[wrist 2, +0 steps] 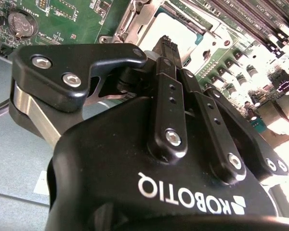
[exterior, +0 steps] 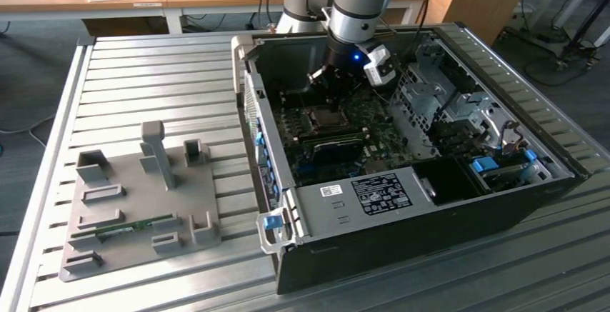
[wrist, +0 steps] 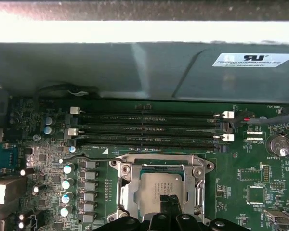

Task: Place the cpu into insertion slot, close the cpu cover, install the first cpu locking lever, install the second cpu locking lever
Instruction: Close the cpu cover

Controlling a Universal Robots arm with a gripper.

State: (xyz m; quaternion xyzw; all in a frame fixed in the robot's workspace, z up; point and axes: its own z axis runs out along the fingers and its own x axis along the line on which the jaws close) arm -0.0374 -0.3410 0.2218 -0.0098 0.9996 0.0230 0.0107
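The cpu (wrist: 151, 185) lies flat in its socket on the green motherboard, its silvery top showing through the window of the cpu cover (wrist: 127, 190). The cover's metal frame lies down around the chip. My gripper (wrist: 169, 199) hovers just over the chip's near edge, fingers shut together with nothing visible between them. In the second wrist view the shut fingertips of the gripper (wrist 2: 166, 42) point at the cpu (wrist 2: 176, 30), with the cover's frame (wrist 2: 135, 19) beside it. In the exterior view the gripper (exterior: 329, 87) reaches down into the open computer case, above the socket (exterior: 329, 119).
Several memory slots (wrist: 149, 127) run beside the socket, and a row of capacitors (wrist: 67, 183) stands on one side. The case wall (wrist: 135, 67) rises behind them. A drive cage (exterior: 448, 105) fills the case's right side. A grey fixture plate (exterior: 133, 205) lies on the slatted table.
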